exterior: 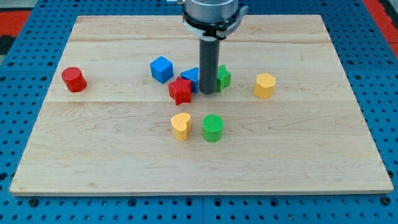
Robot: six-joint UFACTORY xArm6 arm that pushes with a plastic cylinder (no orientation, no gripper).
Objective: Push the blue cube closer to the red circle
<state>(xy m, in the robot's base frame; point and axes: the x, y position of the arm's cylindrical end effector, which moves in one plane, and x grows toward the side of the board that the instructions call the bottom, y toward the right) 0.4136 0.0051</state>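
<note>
The blue cube [161,69] sits left of the board's middle. The red circle [74,79], a short red cylinder, stands near the view's left edge of the board, well apart from the cube. My tip [208,93] rests on the board to the cube's right, between a second blue block [191,78] and a green block [222,78], both partly hidden by the rod. A red star-like block [180,91] lies just left of the tip, touching the second blue block.
A yellow heart block [181,126] and a green cylinder [212,128] stand toward the view's bottom of the middle. A yellow block [264,86] sits to the right. The wooden board [311,155] lies on a blue pegboard.
</note>
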